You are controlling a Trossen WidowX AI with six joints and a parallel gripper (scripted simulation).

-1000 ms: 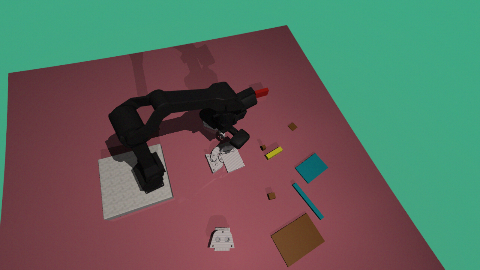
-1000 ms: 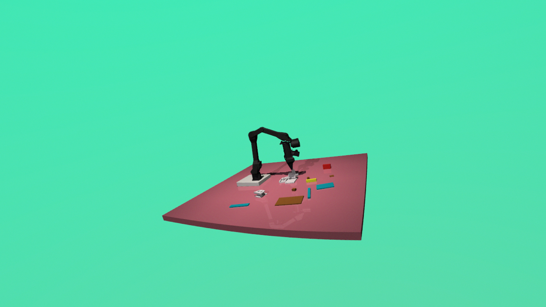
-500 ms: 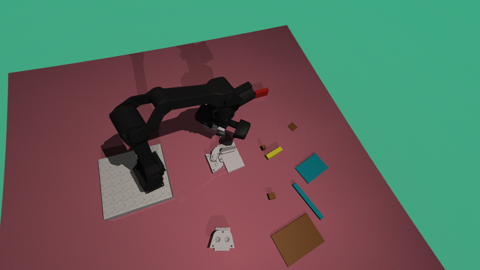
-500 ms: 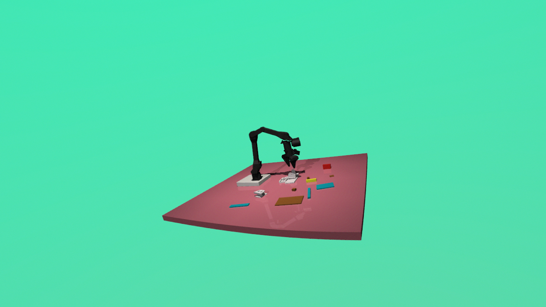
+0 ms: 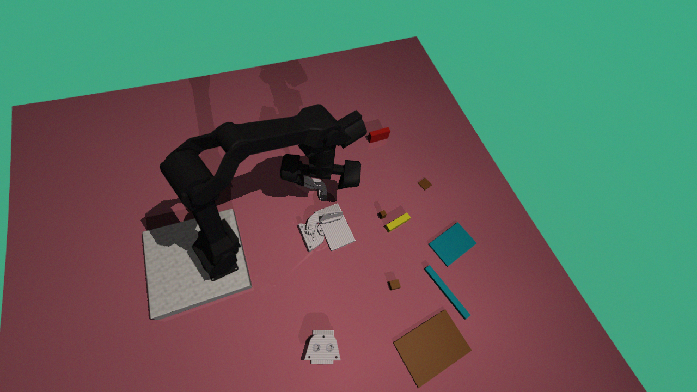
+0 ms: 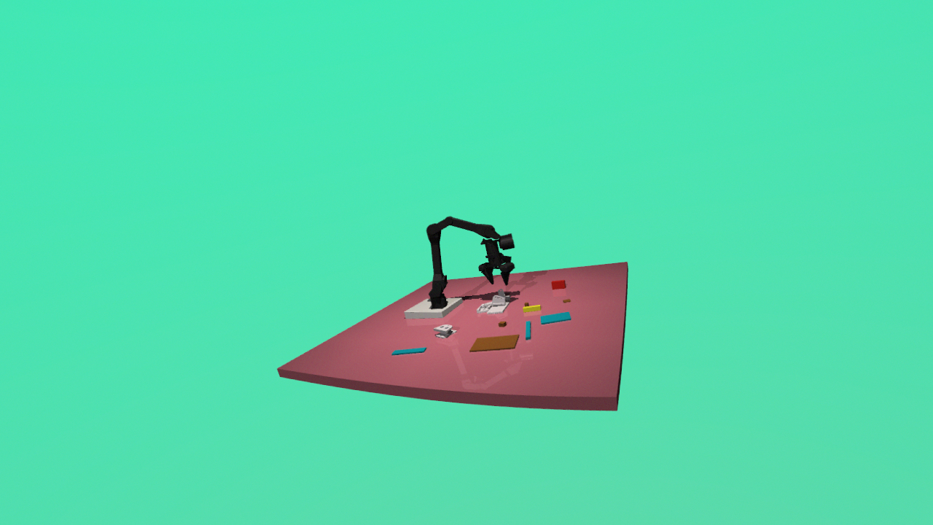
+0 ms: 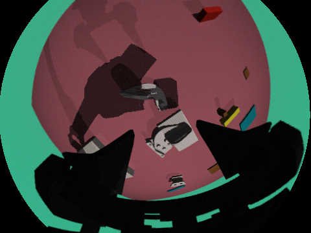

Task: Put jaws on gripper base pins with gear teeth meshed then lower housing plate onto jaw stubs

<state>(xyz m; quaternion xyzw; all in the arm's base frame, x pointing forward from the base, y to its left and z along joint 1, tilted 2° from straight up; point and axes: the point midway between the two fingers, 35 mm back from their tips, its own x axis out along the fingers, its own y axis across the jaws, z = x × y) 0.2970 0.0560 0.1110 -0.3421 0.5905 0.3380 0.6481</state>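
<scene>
My gripper point(image 5: 321, 177) point(image 6: 498, 284) point(image 7: 165, 128) is open and empty, above the table and the gripper base. The pale base point(image 5: 342, 237) point(image 6: 497, 308) point(image 7: 187, 145) lies on the table with its square plate to the right in the top view. One jaw point(image 5: 332, 216) point(image 7: 178, 133) is at the base's pin end, its grey finger over the square plate; its seating is unclear. The other jaw point(image 5: 321, 190) point(image 7: 139, 92) lies loose behind the base, in shadow and partly hidden by my gripper in the top view. The housing plate point(image 5: 323, 353) point(image 6: 444, 327) point(image 7: 177, 183) stands apart, near the front.
A red block point(image 5: 379, 135) point(image 7: 211, 14) lies behind right. A yellow bar point(image 5: 398, 221) and small brown blocks point(image 5: 394, 284) point(image 5: 425, 183) lie right of the base. Farther right are a teal plate point(image 5: 452, 244), a teal strip point(image 5: 446, 292) and a brown board point(image 5: 432, 348).
</scene>
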